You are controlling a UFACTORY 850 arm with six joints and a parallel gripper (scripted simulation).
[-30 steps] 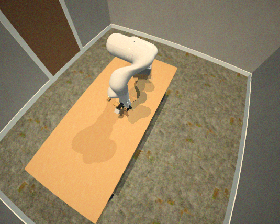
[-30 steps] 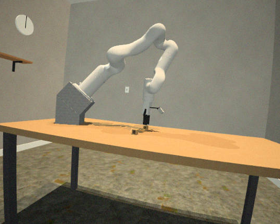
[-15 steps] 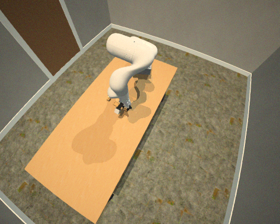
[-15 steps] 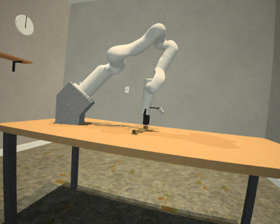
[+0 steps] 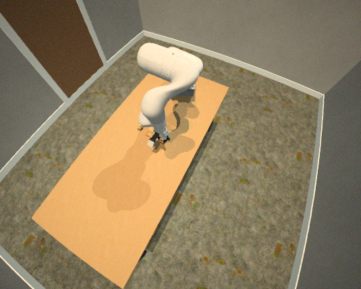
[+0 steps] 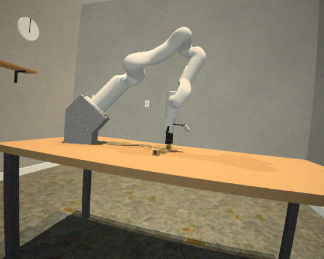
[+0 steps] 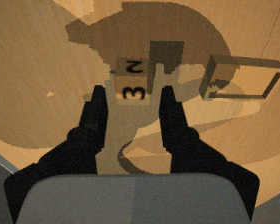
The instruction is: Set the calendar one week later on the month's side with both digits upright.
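The white six-joint arm's black-fingered gripper (image 7: 131,112) hung over the orange wooden table (image 5: 89,216), its jaws half parted and grasping nothing. Just below and between the fingertips stood a small tan wooden cube (image 7: 132,88) showing a "3" on its near face. Beside it lay the shallow rectangular wooden tray (image 7: 271,64), flat on the table. A second cube (image 6: 155,152) sat apart from both.

This looks like a plain room in a house or office. It has grey walls (image 6: 246,75), a round wall clock (image 6: 28,28), a small wall shelf (image 6: 11,65), a brown door (image 5: 48,40), a speckled carpet floor (image 5: 251,175) and one long wooden table (image 6: 201,177).
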